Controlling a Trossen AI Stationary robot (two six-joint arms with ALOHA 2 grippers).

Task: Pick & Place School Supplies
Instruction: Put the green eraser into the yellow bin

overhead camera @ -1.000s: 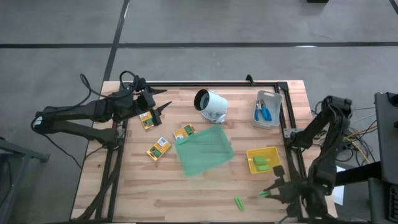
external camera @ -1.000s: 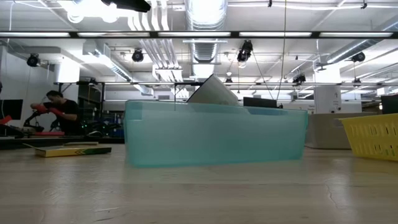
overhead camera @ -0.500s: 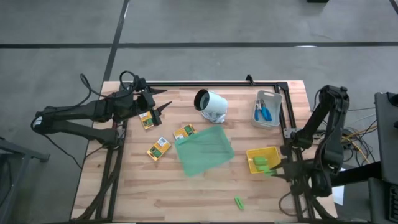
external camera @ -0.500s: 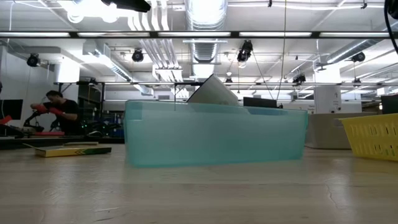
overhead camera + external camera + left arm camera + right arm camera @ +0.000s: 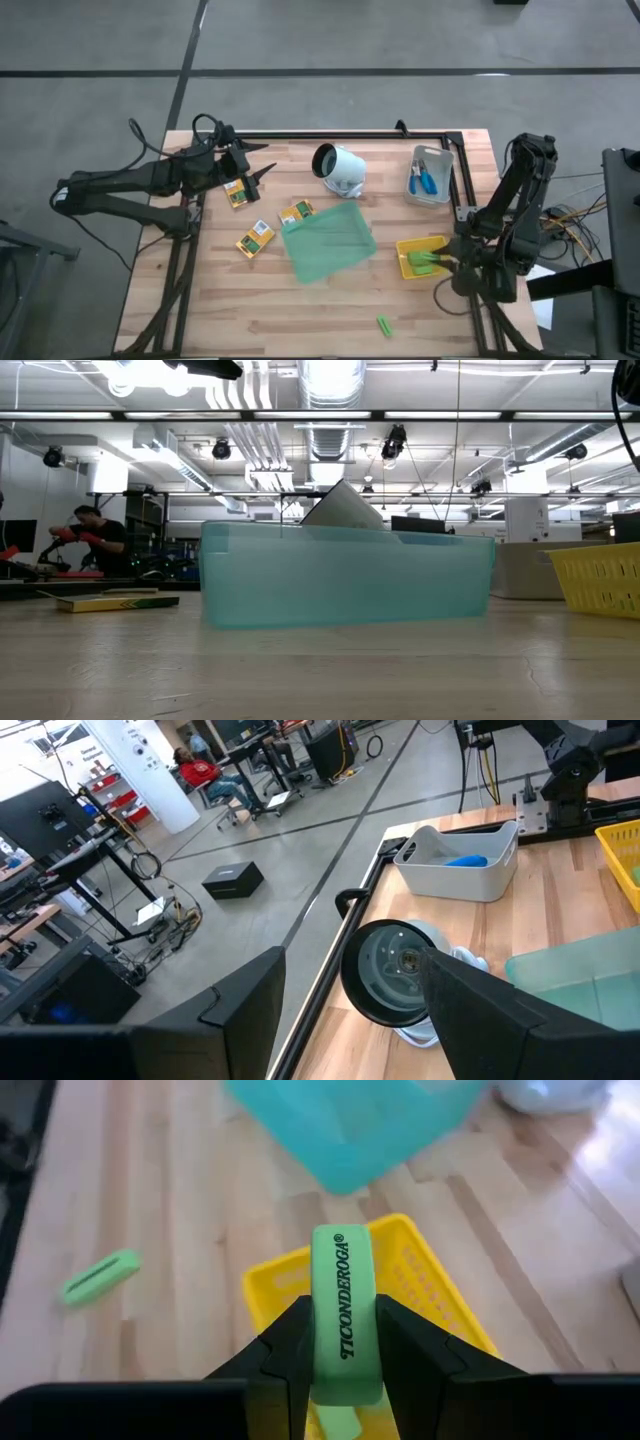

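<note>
So the right tool [image 5: 342,1350] has its two dark fingers pinched snug on a light-green block [image 5: 345,1312], holding it by its lower half. The block is a slim rounded bar with "TICONDEROGA" printed in black down its face, an eraser by the look of it. In the right wrist view its long axis runs straight out ahead between the fingers, with the free end pointing out over the yellow tray [image 5: 440,1300]. From the high view, the right tool [image 5: 437,259] sits right at the tray's [image 5: 412,245] 3 o'clock edge, at about 4 o'clock on the surface [image 5: 330,310], with more green blocks [image 5: 419,262] already lying in the tray.

A second green block [image 5: 384,324] lies loose on the surface at the tray's 7 o'clock, well apart from it, angled diagonally.

Compared to a second ago, the right arm has come up from the surface's front edge, where it was down near that loose block, to the tray's side. Everything else is where it was.

The left tool [image 5: 262,172] is parked at about 10 o'clock, fingers [image 5: 480,1010] spread wide with nothing between them, just beside a yellow-and-green packet [image 5: 236,193]. Two more packets [image 5: 256,238] lie near the flat green tray [image 5: 328,241].
</note>
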